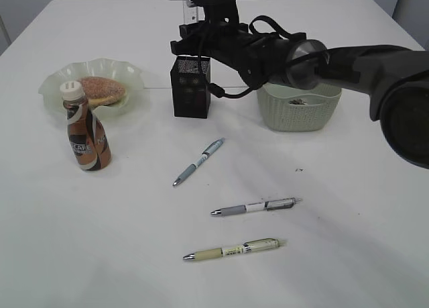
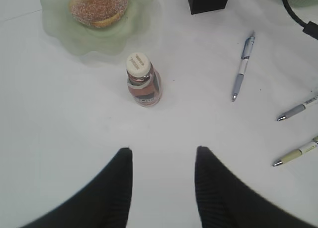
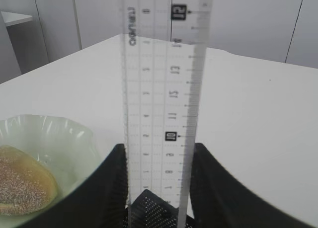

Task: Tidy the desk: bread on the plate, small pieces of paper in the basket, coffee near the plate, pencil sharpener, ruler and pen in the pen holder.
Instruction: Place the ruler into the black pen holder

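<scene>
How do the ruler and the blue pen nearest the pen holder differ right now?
The ruler stands upright between the right gripper's fingers, over the pen holder; the blue pen lies flat on the desk, untouched. The ruler is clear and flat; the pen is opaque and round. Both are long and slim.

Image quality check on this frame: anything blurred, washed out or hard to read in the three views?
Exterior view: even, soft light and faint shadows; the right arm near the lens is blurred. Left wrist view: the white desk is nearly washed out, and the left pincer is dark and soft-edged. Right wrist view: the clear ruler reads sharply, while the plate and bread are soft.
</scene>
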### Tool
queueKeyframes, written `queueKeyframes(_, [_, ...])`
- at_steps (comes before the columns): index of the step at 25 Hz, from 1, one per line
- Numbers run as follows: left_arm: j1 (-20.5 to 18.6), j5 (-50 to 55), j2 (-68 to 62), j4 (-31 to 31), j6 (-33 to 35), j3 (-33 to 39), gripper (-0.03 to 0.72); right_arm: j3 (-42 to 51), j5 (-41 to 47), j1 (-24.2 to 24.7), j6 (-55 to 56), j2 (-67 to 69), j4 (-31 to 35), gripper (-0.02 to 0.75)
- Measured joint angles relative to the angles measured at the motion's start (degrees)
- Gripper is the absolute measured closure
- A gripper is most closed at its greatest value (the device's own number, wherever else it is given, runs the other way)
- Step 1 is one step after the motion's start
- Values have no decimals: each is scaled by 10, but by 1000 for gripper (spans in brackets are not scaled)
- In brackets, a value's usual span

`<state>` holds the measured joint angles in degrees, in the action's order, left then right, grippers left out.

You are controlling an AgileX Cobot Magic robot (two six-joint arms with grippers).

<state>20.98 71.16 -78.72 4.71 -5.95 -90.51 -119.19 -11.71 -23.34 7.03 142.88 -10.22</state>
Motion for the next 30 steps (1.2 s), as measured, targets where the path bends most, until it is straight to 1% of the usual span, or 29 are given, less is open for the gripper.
queueKeyframes(3, [0, 0, 0, 0, 0, 0, 386, -1, 0, 0, 0, 1, 0, 460])
queueKeyframes(7, [0, 0, 0, 0, 0, 0, 386, -1, 0, 0, 0, 13, 1, 436])
queueKeyframes(13, [0, 0, 0, -1, 0, 0, 388, -4, 9, 1, 17, 19, 2, 331])
queueKeyframes(17, [0, 0, 0, -1, 0, 0, 388, -18, 42, 2, 20, 19, 6, 311])
queueKeyframes(20, [0, 0, 0, -1, 0, 0, 388, -40, 106, 2, 21, 17, 23, 309])
queueKeyframes(25, [0, 0, 0, -1, 0, 0, 388, -91, 282, 2, 23, -21, 59, 311])
queueKeyframes(30, [0, 0, 0, -2, 0, 0, 388, -151, 463, 2, 23, -60, 108, 349])
